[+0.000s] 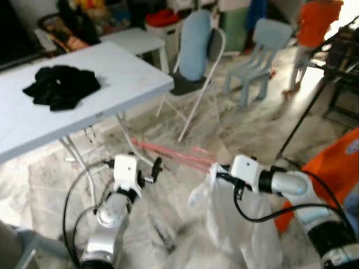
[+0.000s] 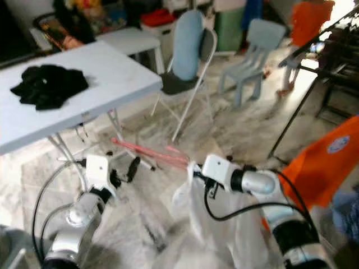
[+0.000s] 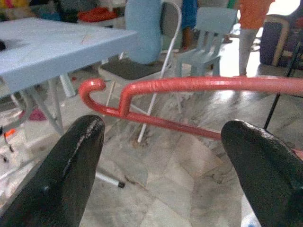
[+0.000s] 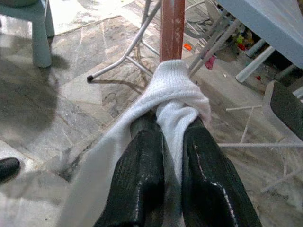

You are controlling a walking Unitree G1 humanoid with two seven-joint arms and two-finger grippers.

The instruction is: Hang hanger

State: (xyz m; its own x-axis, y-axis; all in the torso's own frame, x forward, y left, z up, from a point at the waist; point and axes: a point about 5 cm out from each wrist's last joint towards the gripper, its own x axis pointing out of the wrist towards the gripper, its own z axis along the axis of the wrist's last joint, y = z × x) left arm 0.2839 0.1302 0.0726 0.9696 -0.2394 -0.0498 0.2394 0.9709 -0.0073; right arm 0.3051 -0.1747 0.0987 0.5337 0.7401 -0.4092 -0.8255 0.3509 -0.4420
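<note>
A red hanger [image 1: 174,155] is held level above the floor, with its hook end toward the table legs. A white garment [image 1: 238,221] hangs from it. My right gripper [image 1: 216,171] is shut on the hanger's end through the bunched white cloth [image 4: 176,92]; the red bar [image 4: 172,28] runs straight out past the black fingers [image 4: 142,165]. My left gripper [image 1: 156,168] is open near the hook end. In the left wrist view the hanger [image 3: 203,84] passes across just beyond the two spread fingers [image 3: 71,175], not touching them.
A white folding table [image 1: 129,73] with a black cloth [image 1: 61,87] stands at the left. Behind it are a folding chair [image 1: 193,56] and a blue plastic chair [image 1: 263,50]. A person in orange [image 1: 314,25] stands far right by a black metal frame [image 1: 305,112]. An orange cloth [image 1: 336,168] hangs right.
</note>
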